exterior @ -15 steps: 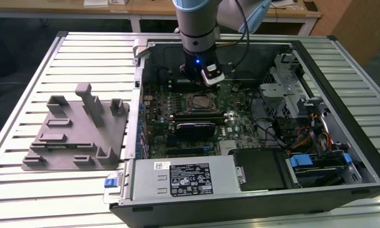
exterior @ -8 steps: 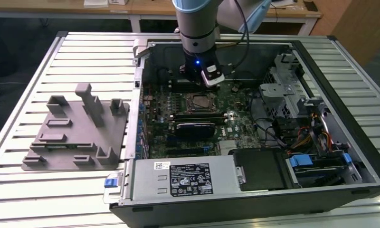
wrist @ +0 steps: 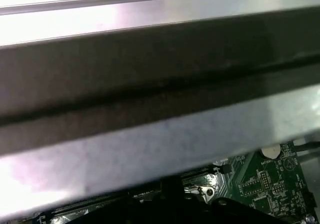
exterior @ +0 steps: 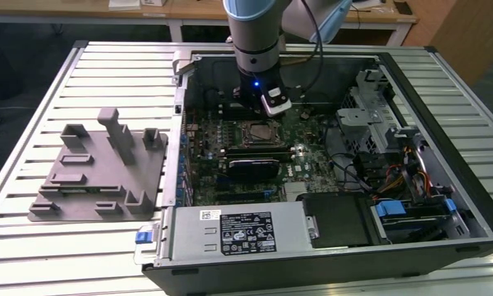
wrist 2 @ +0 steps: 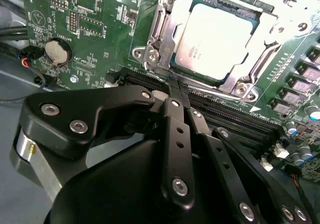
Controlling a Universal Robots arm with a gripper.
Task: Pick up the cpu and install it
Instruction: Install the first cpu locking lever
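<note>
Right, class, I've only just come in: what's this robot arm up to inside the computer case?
A single robot arm reaches down into an open desktop computer case lying on a slatted metal table. Its black gripper, fingers closed together and holding nothing, hangs just beside the motherboard's metal-framed socket. The small square cpu with a silvery top plate already sits in that socket. A grey plastic fixture plate with upright posts lies on the table beside the case.

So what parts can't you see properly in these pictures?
- The gripper tips: in the second wrist view they meet at a thin point, holding nothing.
- The cpu: the socket frame covers its edges.
- The motherboard: in the first wrist view the case wall hides most of it.
- The grey fixture plate: its slots are too small to check in the exterior view.
</note>
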